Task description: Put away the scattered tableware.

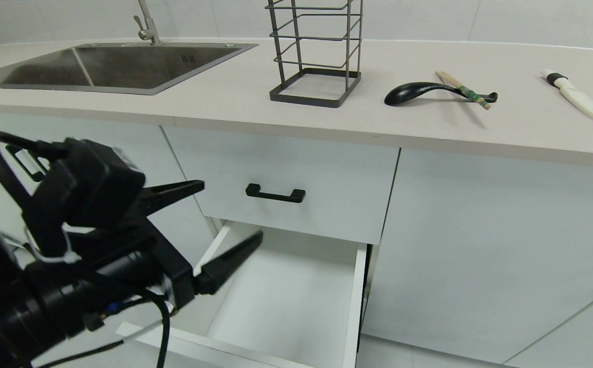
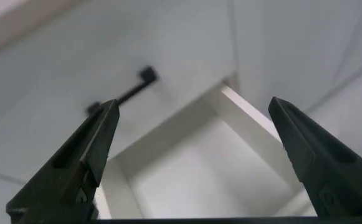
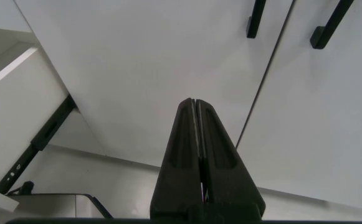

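Counter (image 1: 224, 102) carries rack (image 1: 301, 99), ladle (image 1: 403, 94), chopsticks (image 1: 460, 88), white knife (image 1: 578, 98).

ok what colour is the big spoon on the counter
The spoon is glossy black, clearest in the head view.

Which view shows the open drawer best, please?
The head view: the open drawer shows its white floor and both side walls below the closed upper drawer. The left wrist view shows part of its inside, framed by the left end effector; the right wrist view, an outer side.
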Tool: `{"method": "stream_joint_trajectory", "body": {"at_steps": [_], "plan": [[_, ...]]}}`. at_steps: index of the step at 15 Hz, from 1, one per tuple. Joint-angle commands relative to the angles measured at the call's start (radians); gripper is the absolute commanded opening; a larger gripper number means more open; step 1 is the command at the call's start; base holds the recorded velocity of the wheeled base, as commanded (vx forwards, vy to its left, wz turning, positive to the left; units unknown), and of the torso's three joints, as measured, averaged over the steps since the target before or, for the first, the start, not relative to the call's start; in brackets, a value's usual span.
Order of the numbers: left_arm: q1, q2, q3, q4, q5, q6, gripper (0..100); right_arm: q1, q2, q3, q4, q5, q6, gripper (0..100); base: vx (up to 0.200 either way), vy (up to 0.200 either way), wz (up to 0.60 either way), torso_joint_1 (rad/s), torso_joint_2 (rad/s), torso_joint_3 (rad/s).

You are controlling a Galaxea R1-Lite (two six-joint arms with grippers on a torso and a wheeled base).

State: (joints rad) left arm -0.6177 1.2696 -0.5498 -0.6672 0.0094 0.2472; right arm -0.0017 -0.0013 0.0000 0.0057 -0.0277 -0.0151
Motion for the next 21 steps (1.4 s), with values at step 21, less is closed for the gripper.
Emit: {"method": "stream_joint_trajectory", "body": {"at_steps": [21], "plan": [[0.501, -1.173, 0.55, 0.621, -0.1, -0.215, 100, 0.0, 0.001, 0.0, 0.0, 0.0, 0.0, 0, 0.0, 0.0, 0.0, 0.0, 0.0, 0.0]]}}
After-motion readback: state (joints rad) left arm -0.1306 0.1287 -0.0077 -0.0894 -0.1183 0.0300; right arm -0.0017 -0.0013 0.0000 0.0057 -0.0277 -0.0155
